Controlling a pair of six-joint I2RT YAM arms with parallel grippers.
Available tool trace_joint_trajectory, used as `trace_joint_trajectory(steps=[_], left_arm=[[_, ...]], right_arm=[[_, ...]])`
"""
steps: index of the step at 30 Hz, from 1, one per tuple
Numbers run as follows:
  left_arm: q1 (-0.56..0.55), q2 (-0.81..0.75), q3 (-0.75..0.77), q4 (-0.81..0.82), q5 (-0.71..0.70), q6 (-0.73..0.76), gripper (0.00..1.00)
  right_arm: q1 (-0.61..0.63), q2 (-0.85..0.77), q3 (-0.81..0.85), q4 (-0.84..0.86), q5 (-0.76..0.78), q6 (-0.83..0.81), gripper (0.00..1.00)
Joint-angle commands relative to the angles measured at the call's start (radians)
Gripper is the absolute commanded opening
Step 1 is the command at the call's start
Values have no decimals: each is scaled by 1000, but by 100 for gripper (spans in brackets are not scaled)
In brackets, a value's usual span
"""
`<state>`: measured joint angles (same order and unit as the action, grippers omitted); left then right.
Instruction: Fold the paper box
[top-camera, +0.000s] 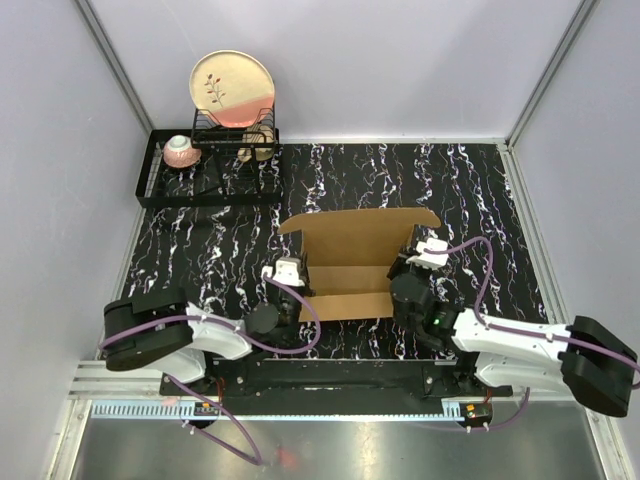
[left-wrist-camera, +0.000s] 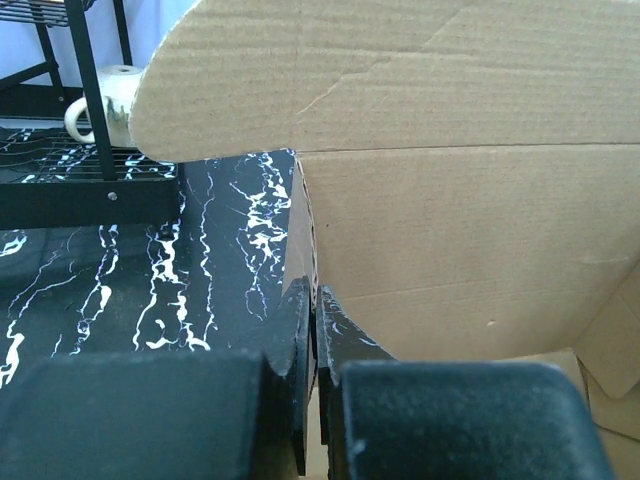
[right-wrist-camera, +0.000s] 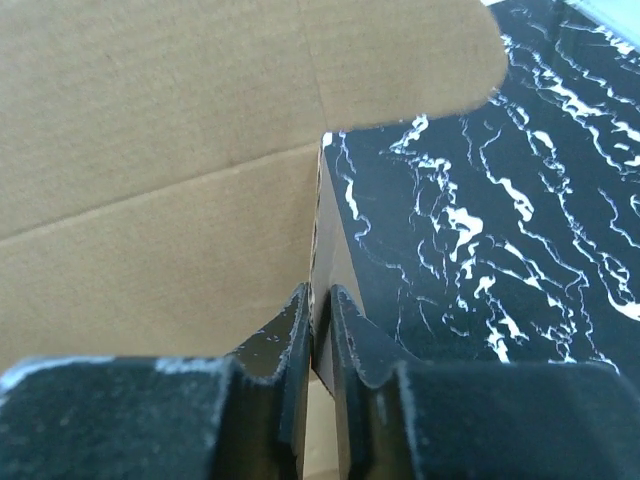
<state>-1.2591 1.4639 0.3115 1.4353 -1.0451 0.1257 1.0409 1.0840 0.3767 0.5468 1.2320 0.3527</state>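
Note:
The paper box (top-camera: 352, 262) is plain brown cardboard, partly folded, in the middle of the table with its back flap raised. My left gripper (top-camera: 291, 273) is shut on the box's left side wall; in the left wrist view (left-wrist-camera: 314, 300) the wall's thin edge runs between the two fingers. My right gripper (top-camera: 412, 258) is shut on the box's right side wall; in the right wrist view (right-wrist-camera: 318, 300) the cardboard edge sits between the fingers. The box's inner panel fills much of the left wrist view (left-wrist-camera: 470, 250) and the right wrist view (right-wrist-camera: 150, 200).
A black wire dish rack (top-camera: 210, 170) stands at the far left with a pink-and-cream plate (top-camera: 232, 88), a pink bowl (top-camera: 181, 151) and a cream mug (left-wrist-camera: 108, 105). The table is black marble-patterned (top-camera: 470, 190). Grey walls enclose three sides.

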Motion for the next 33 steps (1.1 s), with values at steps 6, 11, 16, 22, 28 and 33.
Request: trace_joint_trajectory(steps=[6,11,16,22,28,33], left_arm=[[-88,7,-101,231,85,-8,2],[-106,68,-88,231,51,-11,1],[-115,131,-75,231,7,-18,1],[-118,217,-42,231,-139,-12,0],[-97,234,-6,231,-182,22,36],[-121,149,-55,231,-190,37,73]], right_arm=[[65,-266,19,-539,-204,270,41],[77,-377,51,-665,-192,287,47],[87,-452,96,-774,-192,307,53],[87,-496,107,-769,-215,269,67],[87,-444,106,-778,-238,281,75],[87,-463,99,-844,-244,325,76]])
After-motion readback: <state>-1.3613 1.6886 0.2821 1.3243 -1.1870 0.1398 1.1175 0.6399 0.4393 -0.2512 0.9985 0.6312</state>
